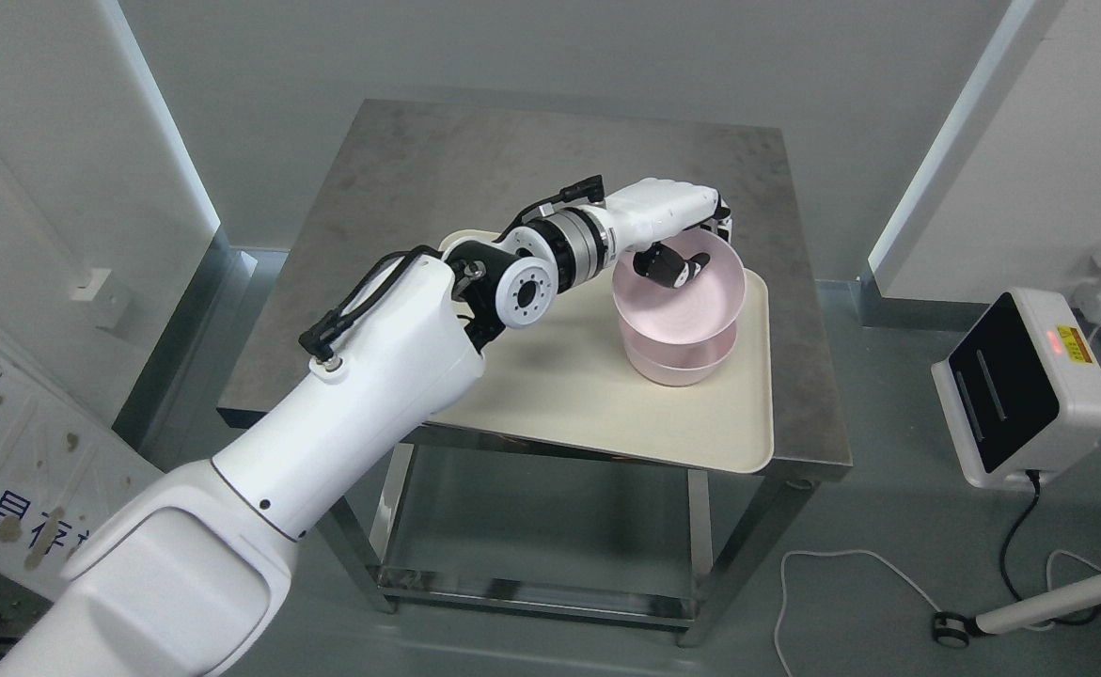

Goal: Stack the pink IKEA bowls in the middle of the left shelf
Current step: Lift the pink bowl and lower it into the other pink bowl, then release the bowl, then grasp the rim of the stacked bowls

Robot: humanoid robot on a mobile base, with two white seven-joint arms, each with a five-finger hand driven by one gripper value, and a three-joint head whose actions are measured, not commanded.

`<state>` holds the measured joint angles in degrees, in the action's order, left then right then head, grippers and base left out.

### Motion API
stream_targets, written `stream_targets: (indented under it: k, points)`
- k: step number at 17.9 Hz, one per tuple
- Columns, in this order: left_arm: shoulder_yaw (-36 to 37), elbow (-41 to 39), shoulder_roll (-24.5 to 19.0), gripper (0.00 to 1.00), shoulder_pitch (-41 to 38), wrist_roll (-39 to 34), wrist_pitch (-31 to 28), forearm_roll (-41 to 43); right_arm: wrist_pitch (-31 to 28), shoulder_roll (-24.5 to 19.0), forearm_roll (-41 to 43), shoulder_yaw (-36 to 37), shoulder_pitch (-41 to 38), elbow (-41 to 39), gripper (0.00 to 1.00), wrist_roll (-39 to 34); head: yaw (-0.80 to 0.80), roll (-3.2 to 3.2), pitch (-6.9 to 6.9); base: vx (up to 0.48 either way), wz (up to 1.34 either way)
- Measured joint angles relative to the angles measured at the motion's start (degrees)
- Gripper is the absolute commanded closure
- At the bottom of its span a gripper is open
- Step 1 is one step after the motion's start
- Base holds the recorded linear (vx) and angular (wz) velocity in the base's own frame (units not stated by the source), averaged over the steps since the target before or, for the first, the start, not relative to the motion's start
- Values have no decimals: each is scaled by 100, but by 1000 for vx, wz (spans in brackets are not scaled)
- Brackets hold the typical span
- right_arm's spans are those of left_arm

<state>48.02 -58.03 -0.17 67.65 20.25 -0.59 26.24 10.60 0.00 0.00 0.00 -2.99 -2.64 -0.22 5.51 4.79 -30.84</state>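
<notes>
We see two smooth, round pink bowls point(680, 324) nested on a cream rounded-corner tray point(597, 395) atop the square brushed-steel counter point(437, 179). Our left robot hand point(686, 240), glossy white with dark fingertips, pinches the upper bowl's far rim, thumb inside.

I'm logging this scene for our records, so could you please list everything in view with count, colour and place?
bowls: two, pink, nested on the tray's right side
tray: one, cream, on the table
table: one, steel, centre
device: one, white with black face, floor at right
cables: white and black, floor at lower right
panel: one, white with blue print, left edge
left robot hand: one, white with black fingers, gripping the top bowl's rim, thumb inside
</notes>
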Motion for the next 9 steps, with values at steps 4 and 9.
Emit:
stream_targets:
  k: [4,9]
  points:
    - [23,78,5,42,-5,-128,-6,26,0,0,0,0,0,0,0,0,0,0,0,0,0]
    - [-325,-6,10,39,-173,-125,19,-78,0,0,0,0,0,0,0,0,0,0,0,0,0]
